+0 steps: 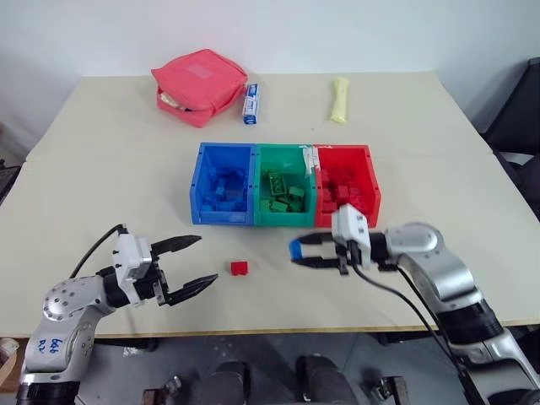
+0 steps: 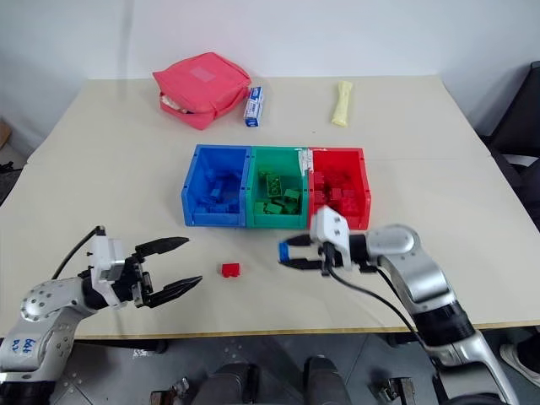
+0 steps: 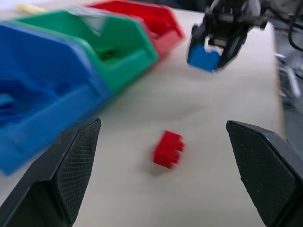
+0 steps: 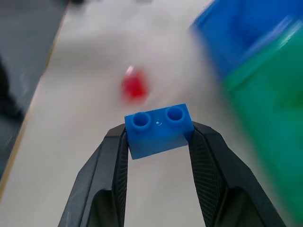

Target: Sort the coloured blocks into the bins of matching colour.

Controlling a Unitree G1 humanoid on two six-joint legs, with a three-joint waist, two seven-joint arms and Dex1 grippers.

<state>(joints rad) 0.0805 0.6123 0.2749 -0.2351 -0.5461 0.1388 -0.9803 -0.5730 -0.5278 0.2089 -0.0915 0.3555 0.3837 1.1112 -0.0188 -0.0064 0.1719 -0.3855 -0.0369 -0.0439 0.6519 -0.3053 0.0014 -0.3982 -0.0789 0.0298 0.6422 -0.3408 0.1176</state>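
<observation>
Clamping the blue block (image 4: 159,129) crosswise, studs up, right gripper (image 1: 297,252); left gripper (image 1: 196,263) gapes.

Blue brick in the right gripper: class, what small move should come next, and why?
Probably carry the blue brick up and leftward over the blue bin before letting go. The right gripper pinches it just in front of the green bin, clear of the table, so the matching bin lies to its left.

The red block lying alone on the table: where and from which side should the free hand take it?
Grip the red block across its two smooth side faces, coming from its left, where the open left hand already faces it. It lies on its side with studs sideways, apart from the bins.
</observation>
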